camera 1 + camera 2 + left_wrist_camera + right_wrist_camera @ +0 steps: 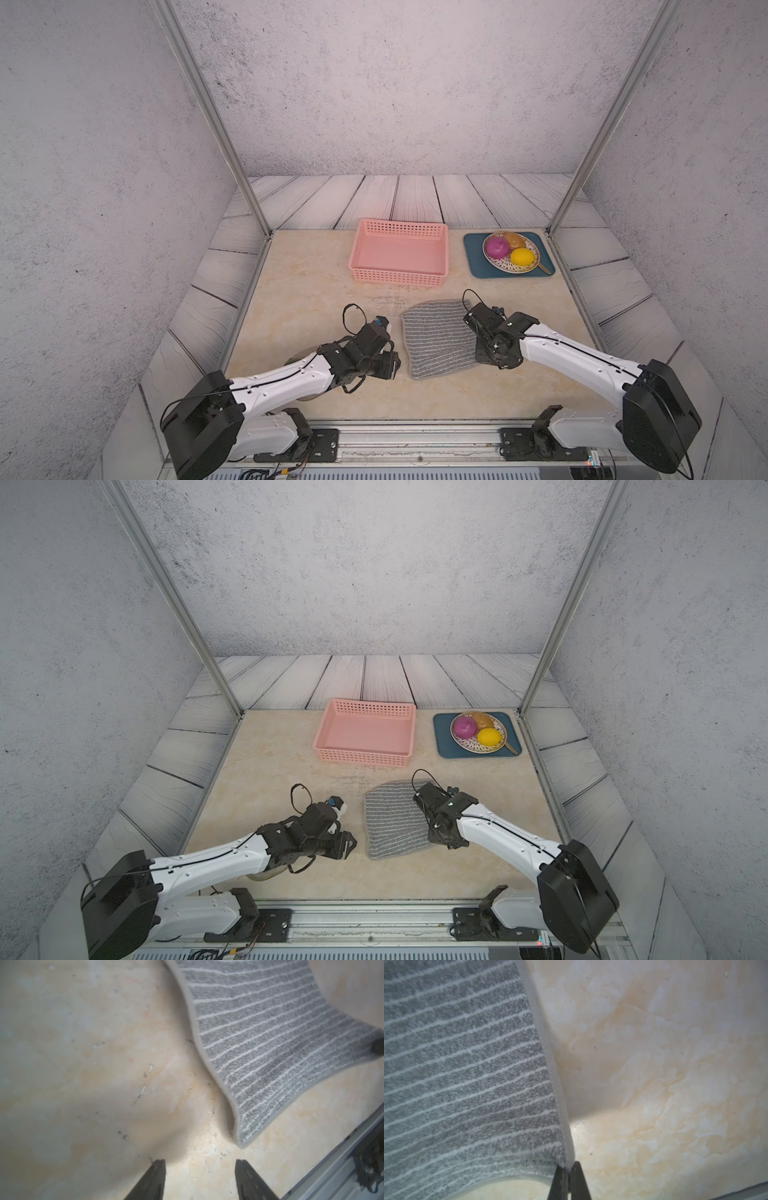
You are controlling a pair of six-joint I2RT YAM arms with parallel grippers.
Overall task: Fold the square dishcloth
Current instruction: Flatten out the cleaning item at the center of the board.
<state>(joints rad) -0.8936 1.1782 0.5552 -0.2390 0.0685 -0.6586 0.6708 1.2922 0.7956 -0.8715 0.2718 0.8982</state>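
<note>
dishcloth (436, 336) before basket (395, 278), plate (498, 264) on tray (473, 262)

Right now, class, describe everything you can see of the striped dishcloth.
The dishcloth is a soft, roughly square cloth, grey with thin white stripes and a pale hemmed border. It lies on the table in front of the basket. The right claw is shut on one near corner, holding it slightly raised; the left claw stands open short of another corner, not touching.

Pink basket (397, 279) — tray (473, 259), prob. fruit (521, 257).
</note>
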